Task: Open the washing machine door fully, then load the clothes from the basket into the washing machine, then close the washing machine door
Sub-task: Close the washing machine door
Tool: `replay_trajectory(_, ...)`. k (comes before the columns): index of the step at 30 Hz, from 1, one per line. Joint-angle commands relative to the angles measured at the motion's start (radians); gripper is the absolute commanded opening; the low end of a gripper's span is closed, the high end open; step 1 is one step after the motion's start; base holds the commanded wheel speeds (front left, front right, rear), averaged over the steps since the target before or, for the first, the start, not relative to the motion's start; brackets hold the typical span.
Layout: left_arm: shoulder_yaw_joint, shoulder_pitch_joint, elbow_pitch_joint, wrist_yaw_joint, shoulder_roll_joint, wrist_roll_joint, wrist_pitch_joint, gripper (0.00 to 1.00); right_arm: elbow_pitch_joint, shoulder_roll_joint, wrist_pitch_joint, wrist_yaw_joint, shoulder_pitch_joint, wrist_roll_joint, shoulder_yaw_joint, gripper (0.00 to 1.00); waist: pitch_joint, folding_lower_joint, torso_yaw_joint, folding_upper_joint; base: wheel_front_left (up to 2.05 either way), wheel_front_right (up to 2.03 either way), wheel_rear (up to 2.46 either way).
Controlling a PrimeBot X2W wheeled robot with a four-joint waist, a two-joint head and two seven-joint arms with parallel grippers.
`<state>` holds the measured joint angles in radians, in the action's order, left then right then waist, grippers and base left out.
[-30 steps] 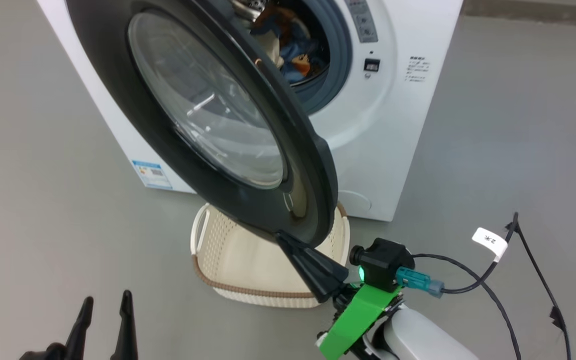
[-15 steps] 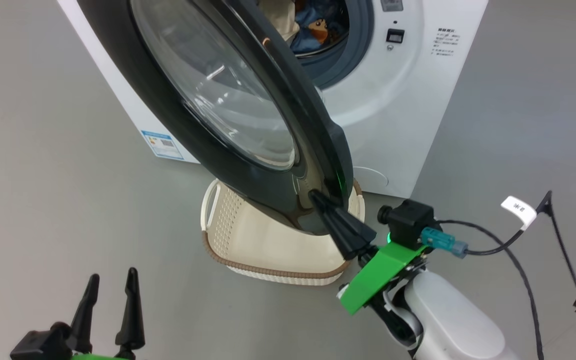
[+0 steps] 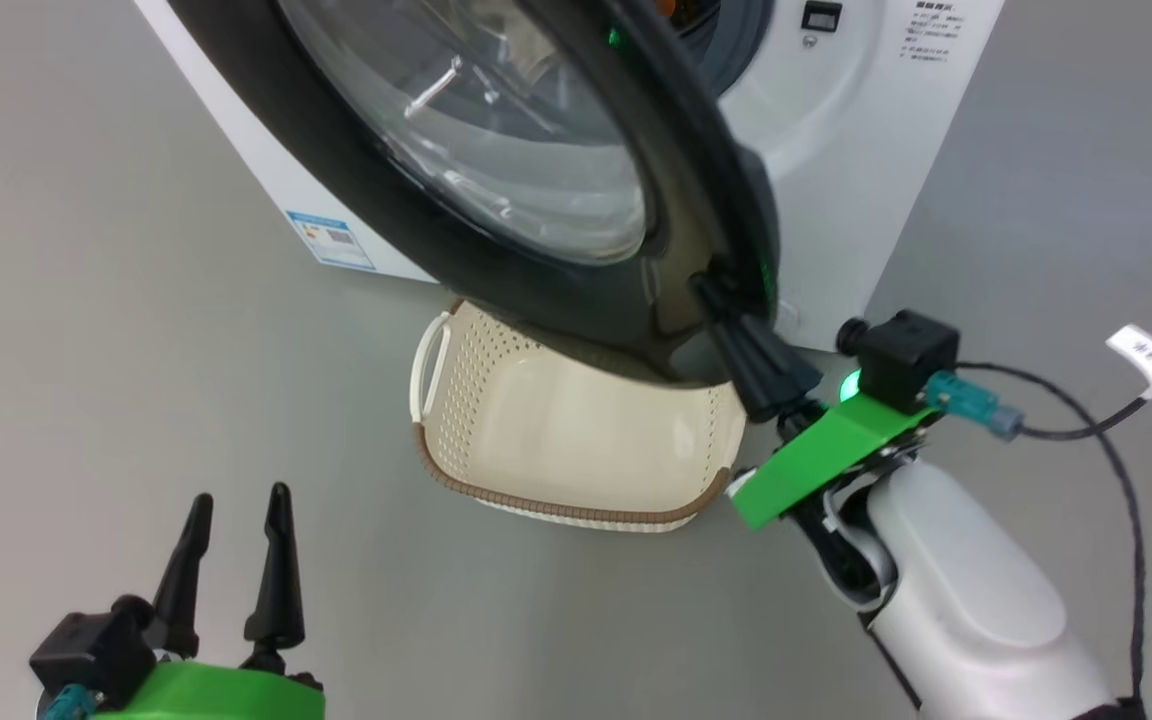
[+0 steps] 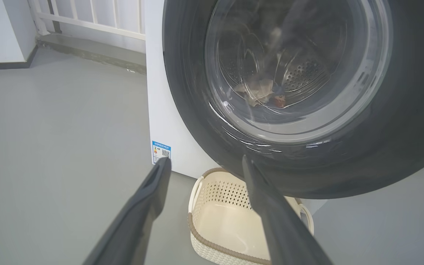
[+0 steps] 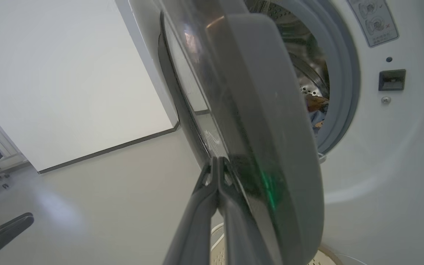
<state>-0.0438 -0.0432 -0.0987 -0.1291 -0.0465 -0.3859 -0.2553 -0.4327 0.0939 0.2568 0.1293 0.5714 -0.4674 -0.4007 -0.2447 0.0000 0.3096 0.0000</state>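
Head view: my right fingers point(image 3: 751, 345), two long dark ones pressed flat together with nothing between them, touch the lower edge of the large round washing machine door point(image 3: 356, 210) with its glossy black rim and bulging clear glass. That door stands swung partway out from the big white boxy washing machine point(image 3: 836, 140) and hides most of the drum mouth behind it. Directly under the door, on the grey floor point(image 3: 86, 400), sits the small cream perforated plastic basket point(image 3: 466, 400) with a brown woven-look rim. The door overhangs its far side, and its cream bottom lies bare. My left fingers point(image 3: 274, 560) are spread wide and hold nothing, well short of the door. A small blue label point(image 3: 331, 240) shows just below the door's left side. A black cable with a white tag point(image 3: 1146, 355) loops well to the door's right.

Left wrist view: between my spread fingers I see the door's lower rim and the basket beneath it. Through the door's glass lie the clothes point(image 4: 260, 94), a cream piece with bits of blue and orange, low in the perforated steel drum point(image 4: 304, 75). A white railing point(image 4: 98, 22) stands far beyond the door's left.

Right wrist view: my closed fingers lie against the door's thick edge. Past the door are the grey-blue rubber gasket point(image 5: 344, 92), a sliver of the clothes, and a dark square latch socket point(image 5: 391, 80).
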Motion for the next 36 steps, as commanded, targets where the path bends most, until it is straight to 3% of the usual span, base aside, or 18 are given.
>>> replay_trajectory(1, 0.029, -0.038, 0.027, -0.002, -0.01, -0.008, -0.006, 1.0, 0.022, -0.008, 0.005, 0.001, 0.036, 0.021, 0.01, 0.0, -0.022, 0.0, 0.012, 0.0, 0.0, 0.0, 0.0)
replay_trajectory(21, -0.072, -0.152, 0.049, -0.002, -0.004, -0.049, -0.006, 1.0, -0.085, 0.043, 0.005, 0.001, 0.295, 0.115, 0.239, 0.0, -0.155, 0.0, 0.091, 0.0, 0.0, 0.0, 0.0)
replay_trajectory(36, -0.12, -0.193, 0.061, -0.002, -0.004, -0.061, -0.006, 1.0, -0.089, 0.01, 0.005, 0.001, 0.407, 0.215, 0.405, 0.0, -0.209, 0.0, 0.12, 0.0, 0.0, 0.0, 0.0)
